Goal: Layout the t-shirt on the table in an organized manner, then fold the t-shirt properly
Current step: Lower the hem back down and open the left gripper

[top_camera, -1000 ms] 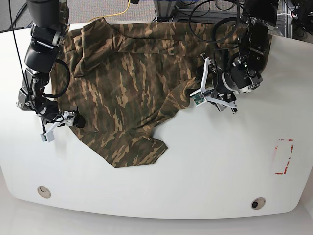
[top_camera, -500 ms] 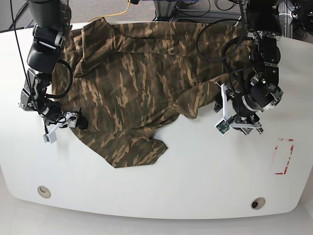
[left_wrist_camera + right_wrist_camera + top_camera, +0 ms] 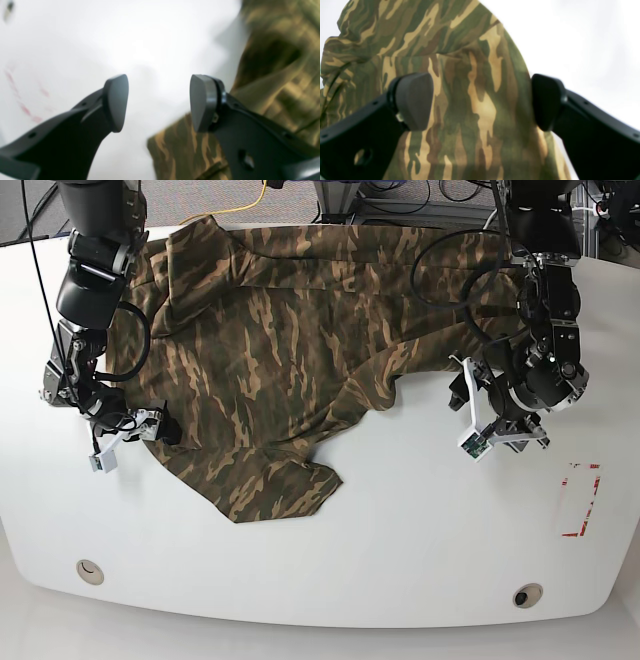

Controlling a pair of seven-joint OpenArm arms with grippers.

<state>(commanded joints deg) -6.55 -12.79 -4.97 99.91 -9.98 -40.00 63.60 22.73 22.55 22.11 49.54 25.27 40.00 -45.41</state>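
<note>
The right gripper point(image 3: 135, 427) sits at the shirt's edge, jaws wide with cloth between them but not pinched. The t-shirt point(image 3: 290, 350) lies rumpled across the table point(image 3: 400, 530). The left gripper point(image 3: 500, 435) hovers over bare tabletop beside the shirt, jaws wide and empty.

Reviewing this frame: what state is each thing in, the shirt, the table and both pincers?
t-shirt: spread but rumpled, unfolded, near edge bunched.
table: bare in front, shirt covering its far half.
left pincer: open, holding nothing, beside the shirt's edge.
right pincer: open, straddling cloth, not clamped.
</note>
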